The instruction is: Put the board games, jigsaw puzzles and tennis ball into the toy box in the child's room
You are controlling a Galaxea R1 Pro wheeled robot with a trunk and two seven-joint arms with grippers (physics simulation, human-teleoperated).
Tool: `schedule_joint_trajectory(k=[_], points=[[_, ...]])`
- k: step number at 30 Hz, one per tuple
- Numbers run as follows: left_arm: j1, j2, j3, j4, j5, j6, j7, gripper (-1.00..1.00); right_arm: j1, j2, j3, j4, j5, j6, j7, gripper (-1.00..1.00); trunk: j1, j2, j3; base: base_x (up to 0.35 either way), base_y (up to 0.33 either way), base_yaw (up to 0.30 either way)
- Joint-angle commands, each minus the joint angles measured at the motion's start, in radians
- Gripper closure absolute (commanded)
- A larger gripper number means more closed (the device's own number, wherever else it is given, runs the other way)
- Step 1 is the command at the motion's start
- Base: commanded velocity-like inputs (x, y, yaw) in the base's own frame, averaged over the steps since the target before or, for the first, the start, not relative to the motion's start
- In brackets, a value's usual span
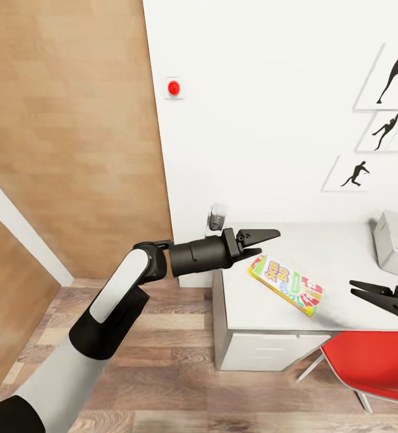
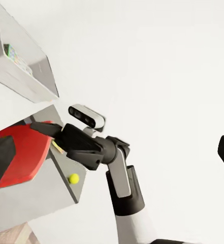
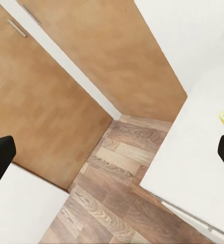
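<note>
The left gripper [image 1: 270, 236] reached rightward over the table [image 1: 343, 252] above the board game [image 1: 287, 284] — jaws parted, empty — as the right gripper's [image 1: 367, 291] were.

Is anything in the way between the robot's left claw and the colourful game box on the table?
No. The left gripper hovers just above the game box, with only bare table nearby.

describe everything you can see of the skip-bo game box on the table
The game box is a flat rectangular carton, printed yellow, green and red with "SKIP-BO" lettering on its top face and a green-yellow edge. It lies flat on the pale table, turned at an angle to the table's edges, near the front left corner. Nothing touches it but the tabletop. The left claw hovers above and just left of it, and the right claw is off to its right; neither holds it.
</note>
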Motion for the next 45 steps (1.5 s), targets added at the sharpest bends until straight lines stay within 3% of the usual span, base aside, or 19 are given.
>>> schedule_joint_trajectory(k=[1,3,8,13,16,19,22,24,25,27,28,31,34,39,42,45], points=[[0.005,0.01,0.012,-0.001,0.009,0.002,0.009,-1.0,-0.002,0.009,0.0,0.001,-0.003,0.006,-0.013,-1.0,0.001,-0.002,-0.002,0.018,0.014,-0.002],[0.022,0.034,0.042,0.0,0.008,0.003,0.007,-1.0,-0.005,0.027,0.001,0.006,-0.003,0.006,-0.036,-1.0,0.001,-0.002,-0.002,0.013,0.01,-0.001],[0.045,0.062,0.082,0.0,0.007,0.003,0.005,-1.0,-0.007,0.039,0.003,0.013,-0.002,0.007,-0.052,-1.0,0.001,-0.002,-0.002,0.009,0.007,-0.001],[0.097,0.127,0.179,0.0,0.006,0.005,0.001,-1.0,-0.014,0.052,0.025,0.037,0.002,0.022,-0.079,-1.0,0.001,-0.002,-0.002,0.005,0.004,0.0],[0.11,0.141,0.202,0.0,0.006,0.005,0.001,-1.0,-0.018,0.054,0.03,0.047,0.003,0.029,-0.092,-1.0,0.001,-0.002,-0.002,0.003,0.002,0.0],[0.154,0.178,0.262,-0.001,0.006,0.006,0.004,-1.0,-0.046,0.057,0.04,0.084,0.005,0.055,-0.157,-1.0,0.001,-0.002,-0.002,0.002,0.001,0.0],[0.17,0.191,0.281,-0.001,0.006,0.008,0.003,-1.0,-0.059,0.058,0.043,0.098,0.005,0.065,-0.183,-1.0,0.001,-0.002,-0.002,0.001,0.001,0.0],[0.204,0.223,0.325,-0.001,0.007,0.014,0.001,-1.0,-0.082,0.06,0.048,0.123,0.005,0.09,-0.231,-1.0,0.001,-0.002,-0.002,0.0,0.0,0.0],[0.204,0.223,0.325,-0.001,0.007,0.014,0.001,-1.0,-0.082,0.06,0.048,0.123,0.005,0.09,-0.231,-1.0,0.001,-0.002,-0.002,0.0,0.0,0.0],[0.239,0.252,0.369,-0.002,0.008,0.022,-0.004,-1.0,-0.098,0.061,0.05,0.139,0.005,0.113,-0.267,-1.0,0.001,-0.002,-0.002,0.0,0.0,0.0],[0.239,0.252,0.369,-0.002,0.008,0.022,-0.004,-1.0,-0.098,0.061,0.05,0.139,0.005,0.113,-0.267,-1.0,0.001,-0.002,-0.002,0.0,0.0,0.0],[0.284,0.284,0.427,-0.002,0.008,0.031,-0.017,-1.0,-0.113,0.061,0.052,0.156,0.005,0.133,-0.3,-1.0,0.001,-0.002,-0.002,0.0,0.0,0.0],[0.297,0.291,0.444,-0.002,0.008,0.032,-0.02,-1.0,-0.116,0.061,0.052,0.161,0.005,0.138,-0.306,-1.0,0.001,-0.002,-0.002,0.0,0.0,0.0],[0.363,0.308,0.509,-0.001,0.005,0.035,-0.023,-1.0,-0.124,0.063,0.055,0.183,0.005,0.151,-0.324,-1.0,0.001,-0.002,-0.002,0.0,0.0,0.0],[0.384,0.31,0.524,-0.001,0.005,0.036,-0.025,-1.0,-0.125,0.065,0.058,0.191,0.005,0.153,-0.326,-1.0,0.001,-0.002,-0.002,0.0,0.0,0.0],[0.455,0.312,0.558,-0.001,0.006,0.036,-0.041,-1.0,-0.128,0.077,0.073,0.214,0.005,0.156,-0.331,-1.0,0.001,-0.002,-0.002,0.0,0.0,0.0]])
